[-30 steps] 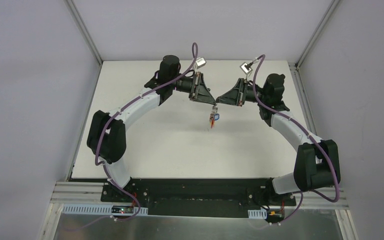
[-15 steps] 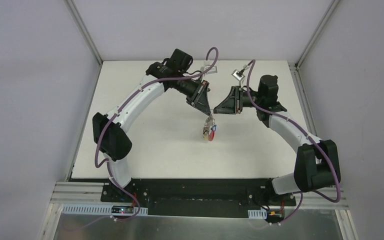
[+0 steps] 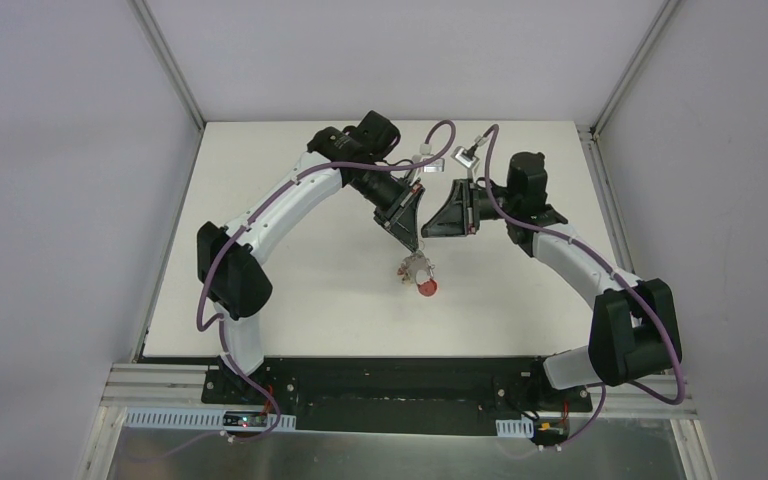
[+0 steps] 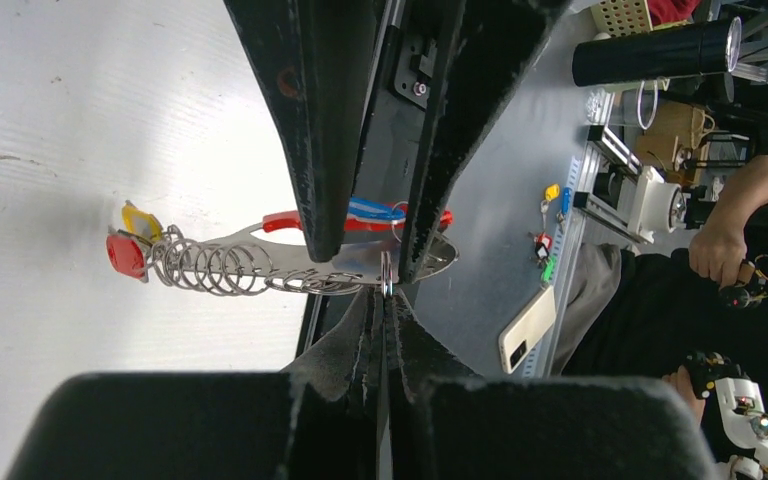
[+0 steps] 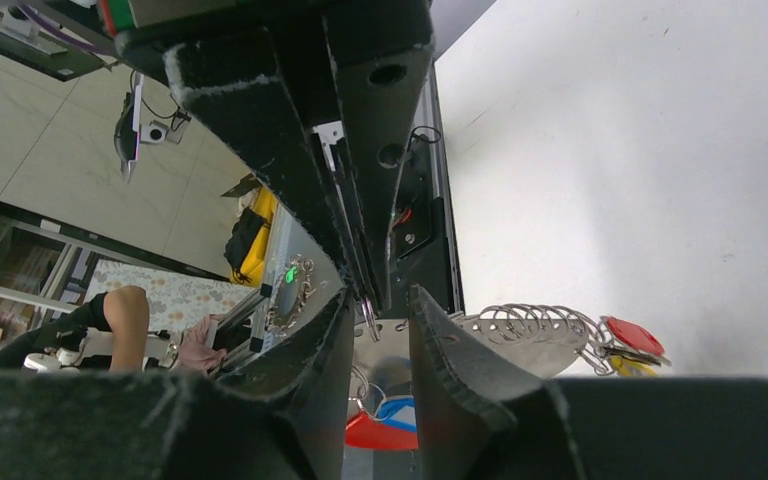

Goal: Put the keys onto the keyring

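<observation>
Left gripper point(image 4: 385, 298): clenched on one end of the keyring point(image 4: 260, 268), over the table point(image 3: 290, 300). Keys point(image 4: 128, 245): red and yellow heads at the end farthest from the left gripper, blue key point(image 4: 375, 212) beside it. Right gripper point(image 5: 380, 310): jaws parted, facing the left gripper, astride the gripped end.

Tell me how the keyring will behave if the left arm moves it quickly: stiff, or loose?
The keyring body looks like flat metal, so it is probably stiff in the left gripper. The keys dangle at its free end, so they would likely swing. It looks thin, so probably light.
</observation>
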Robot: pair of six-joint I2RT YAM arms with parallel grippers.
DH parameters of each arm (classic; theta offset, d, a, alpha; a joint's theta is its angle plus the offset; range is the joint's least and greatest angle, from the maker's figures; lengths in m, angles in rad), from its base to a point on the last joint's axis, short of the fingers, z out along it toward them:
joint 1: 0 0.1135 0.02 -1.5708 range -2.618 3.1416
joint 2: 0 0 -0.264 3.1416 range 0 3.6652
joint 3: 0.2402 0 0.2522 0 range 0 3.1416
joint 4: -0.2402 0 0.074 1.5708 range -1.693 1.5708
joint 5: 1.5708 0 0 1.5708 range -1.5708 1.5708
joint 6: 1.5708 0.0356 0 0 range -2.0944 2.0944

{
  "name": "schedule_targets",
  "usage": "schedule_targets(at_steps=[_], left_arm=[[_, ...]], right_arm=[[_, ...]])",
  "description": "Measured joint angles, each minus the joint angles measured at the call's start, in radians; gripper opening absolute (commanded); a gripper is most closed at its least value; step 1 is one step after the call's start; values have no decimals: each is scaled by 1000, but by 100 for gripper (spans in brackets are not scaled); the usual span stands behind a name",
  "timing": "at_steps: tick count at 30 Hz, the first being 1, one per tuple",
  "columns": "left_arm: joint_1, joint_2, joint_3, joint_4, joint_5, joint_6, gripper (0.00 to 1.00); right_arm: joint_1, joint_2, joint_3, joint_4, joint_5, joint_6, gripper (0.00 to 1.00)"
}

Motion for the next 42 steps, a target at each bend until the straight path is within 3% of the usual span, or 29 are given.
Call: schedule_targets(at_steps=[15, 23, 28, 33, 42], left_arm=[[0, 0, 0, 0, -15, -1, 0], [0, 0, 0, 0, -17, -1, 0], [1, 0, 0, -1, -17, -5, 0], [28, -3, -9, 33, -2, -35, 17], [132, -113, -254, 378, 95, -250, 32]], right_arm=[[27, -1, 3, -162, -9, -143, 21], [43, -2, 11, -211, -23, -185, 0], [44, -2, 21, -229, -29, -199, 0], [34, -2, 46, -243, -8, -198, 0], [5, -2, 56, -168, 62, -114, 0]])
